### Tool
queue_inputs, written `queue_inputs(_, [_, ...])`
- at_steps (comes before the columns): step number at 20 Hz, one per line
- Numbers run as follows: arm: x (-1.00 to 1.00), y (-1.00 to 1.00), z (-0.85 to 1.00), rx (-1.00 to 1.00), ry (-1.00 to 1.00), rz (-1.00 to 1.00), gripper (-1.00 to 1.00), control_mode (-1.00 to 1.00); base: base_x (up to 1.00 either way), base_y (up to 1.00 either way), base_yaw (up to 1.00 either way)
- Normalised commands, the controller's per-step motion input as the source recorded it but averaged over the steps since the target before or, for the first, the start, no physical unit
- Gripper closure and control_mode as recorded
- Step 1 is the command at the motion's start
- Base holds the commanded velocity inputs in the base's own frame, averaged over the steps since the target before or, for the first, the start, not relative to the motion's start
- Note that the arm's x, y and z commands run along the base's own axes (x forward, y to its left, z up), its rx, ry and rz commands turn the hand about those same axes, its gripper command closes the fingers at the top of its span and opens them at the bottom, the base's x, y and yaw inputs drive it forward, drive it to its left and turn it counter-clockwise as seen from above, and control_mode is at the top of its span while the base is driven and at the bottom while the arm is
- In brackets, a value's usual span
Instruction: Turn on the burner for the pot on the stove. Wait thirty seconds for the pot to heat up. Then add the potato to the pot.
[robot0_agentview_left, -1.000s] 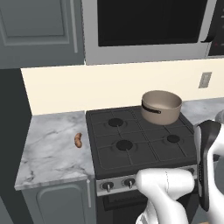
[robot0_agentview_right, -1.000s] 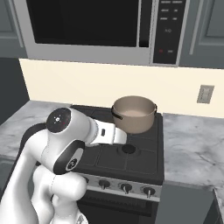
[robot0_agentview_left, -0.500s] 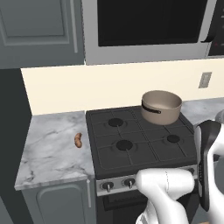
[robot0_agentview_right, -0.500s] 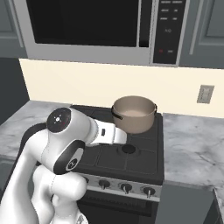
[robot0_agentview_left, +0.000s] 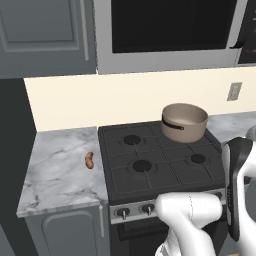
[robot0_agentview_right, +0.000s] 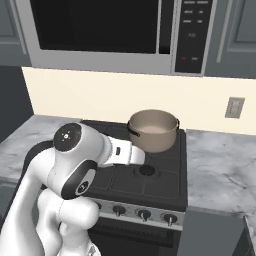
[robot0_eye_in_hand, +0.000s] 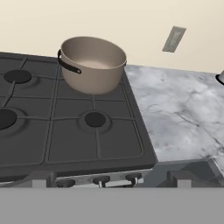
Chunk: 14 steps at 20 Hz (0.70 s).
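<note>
pot: round tan-brown metal pot (robot0_agentview_left: 184, 122), straight walls, beige inside, dark curved side handle; sits on the back burner, upper right of the left base view, upper middle of the hand view (robot0_eye_in_hand: 92, 63). Looks empty.
stove: black four-burner gas cooktop (robot0_agentview_left: 150, 157), cast grates, silver front panel; small dark knobs (robot0_agentview_right: 144, 214) along the lower edge, none being touched now.
potato: small orange-brown kidney-shaped lump (robot0_agentview_left: 89, 160), on the grey marble surface (robot0_agentview_left: 60, 175) just left of the stove, well apart from the pot, staged for later.
tool: released, jaws wide, grasping nothing; hand camera aimed down at pot and knobs.
step: likely waiting for the pot to heat up; burner already on.
</note>
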Motion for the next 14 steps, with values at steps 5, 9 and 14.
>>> queue_inputs(5, [0.00, 0.00, 0.00, 0.00, 0.00, 0.00, -1.00, -1.00, 0.00, 0.00, 0.00])
queue_inputs(9, [0.00, 0.00, 0.00, 0.00, 0.00, 0.00, -1.00, -1.00, 0.00, 0.00, 0.00])
queue_inputs(14, [0.00, 0.00, 0.00, 0.00, 0.00, 0.00, -1.00, -1.00, 0.00, 0.00, 0.00])
